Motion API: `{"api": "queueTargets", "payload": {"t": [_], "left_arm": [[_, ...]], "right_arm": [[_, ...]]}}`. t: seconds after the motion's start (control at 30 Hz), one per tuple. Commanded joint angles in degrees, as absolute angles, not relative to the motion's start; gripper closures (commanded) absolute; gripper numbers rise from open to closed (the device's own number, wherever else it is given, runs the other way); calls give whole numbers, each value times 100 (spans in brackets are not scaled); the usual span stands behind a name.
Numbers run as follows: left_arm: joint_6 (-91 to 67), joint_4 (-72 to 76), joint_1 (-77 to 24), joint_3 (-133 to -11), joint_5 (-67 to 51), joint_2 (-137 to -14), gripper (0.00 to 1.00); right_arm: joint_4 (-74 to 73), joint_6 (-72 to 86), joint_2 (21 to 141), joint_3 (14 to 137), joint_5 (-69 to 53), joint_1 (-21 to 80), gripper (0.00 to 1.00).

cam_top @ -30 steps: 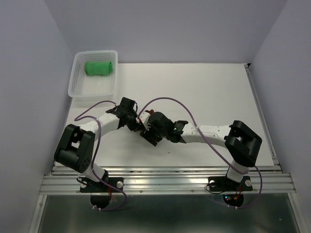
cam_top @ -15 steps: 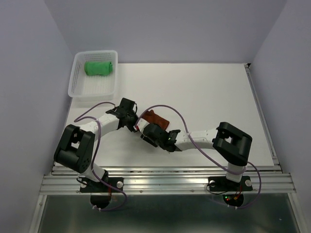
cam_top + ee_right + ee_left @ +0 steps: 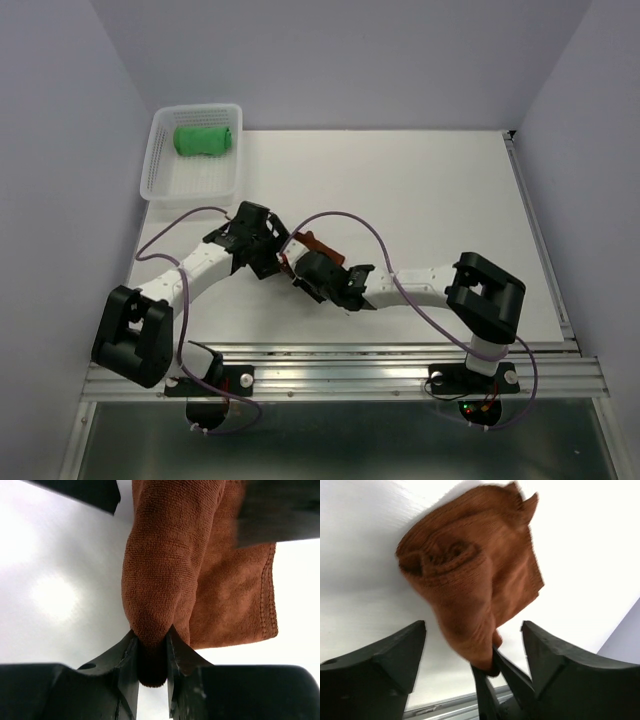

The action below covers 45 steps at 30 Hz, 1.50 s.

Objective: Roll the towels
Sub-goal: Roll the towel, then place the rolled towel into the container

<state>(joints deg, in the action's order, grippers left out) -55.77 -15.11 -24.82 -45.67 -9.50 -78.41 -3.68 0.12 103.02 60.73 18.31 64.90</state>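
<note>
A brown towel [image 3: 318,245], partly rolled, lies on the white table between the two arms. In the left wrist view the brown towel [image 3: 470,575] shows a rolled end and a loose flap. My right gripper [image 3: 152,650] is shut on the near end of the roll [image 3: 165,565]. My left gripper [image 3: 472,650] stands open, its fingers [image 3: 380,655] wide apart on either side of the towel and not touching it. From above, the left gripper [image 3: 272,255] and right gripper [image 3: 298,262] meet at the towel's left end. A green rolled towel [image 3: 204,138] lies in the basket.
A white mesh basket [image 3: 165,185] stands at the table's back left corner. Purple cables loop over both arms near the towel. Grey walls close in the table on the left, back and right, and a metal rail [image 3: 340,372] runs along the near edge.
My left gripper has opened and let go of the brown towel. My right gripper has closed on the roll's end. The left arm's elbow has swung left.
</note>
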Motion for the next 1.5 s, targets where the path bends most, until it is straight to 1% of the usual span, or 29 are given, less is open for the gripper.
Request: {"api": "queueTargets", "payload": {"t": [0.0, 0.03, 0.1, 0.17, 0.2, 0.23, 0.27, 0.37, 0.63, 0.7, 0.77, 0.8, 0.9, 0.97, 1.17, 1.33, 1.47], "left_arm": [[-5458, -1880, -2522, -4667, -659, -7366, 9], [-5415, -1977, -2522, -4684, -633, -7287, 7], [-5370, -2117, -2514, -4720, -554, -7225, 7], [-5370, -2206, -2522, -4746, -440, -7119, 6], [-5405, -2258, -2514, -4746, -344, -7041, 5], [-5397, -2250, -2514, -4720, -308, -7040, 5], [-5405, -2233, -2505, -4668, -282, -6962, 3], [-5396, -2232, -2479, -4597, -255, -6908, 3], [-5397, -2136, -2399, -4369, -298, -6908, 3], [-5388, -2048, -2399, -4342, -369, -6934, 3], [-5353, -1925, -2399, -4316, -483, -6978, 3], [-5344, -1881, -2399, -4289, -527, -7005, 2], [-5317, -1609, -2399, -4158, -676, -7040, 2], [-5352, -1354, -2399, -4078, -826, -7049, 2], [-5370, -976, -2399, -4008, -932, -7259, 2], [-5440, -598, -2399, -3938, -1090, -7680, 3], [-5598, -343, -2408, -3920, -994, -7997, 5]], "right_arm": [[-922, 562, 10037, 6381, 766, 6398, 93], [-992, 615, 10037, 6424, 451, 6277, 93], [-1212, 808, 10046, 6574, 186, 6170, 93], [-1283, 931, 10037, 6635, -376, 6004, 91], [-1353, 1071, 10046, 6705, -813, 5777, 90], [-1371, 1124, 10063, 6732, -817, 5644, 90], [-1362, 1282, 10072, 6750, -1226, 5521, 90], [-1380, 1432, 10238, 6829, -1880, 5116, 90], [-1398, 1881, 10854, 7162, -3548, 4290, 91], [-1389, 2065, 11003, 7242, -3857, 4132, 93], [-1389, 2240, 11293, 7338, -4515, 3930, 95], [-1371, 2433, 11381, 7417, -4648, 3790, 97], [-1380, 2741, 11636, 7567, -4798, 3631, 99], [-1345, 2917, 11733, 7611, -5000, 3560, 99], [-591, 4058, 11970, 7445, -5307, 3270, 99], [-536, 4139, 12085, 7471, -5265, 3208, 99], [-545, 4175, 12164, 7497, -5273, 3208, 98]]}}
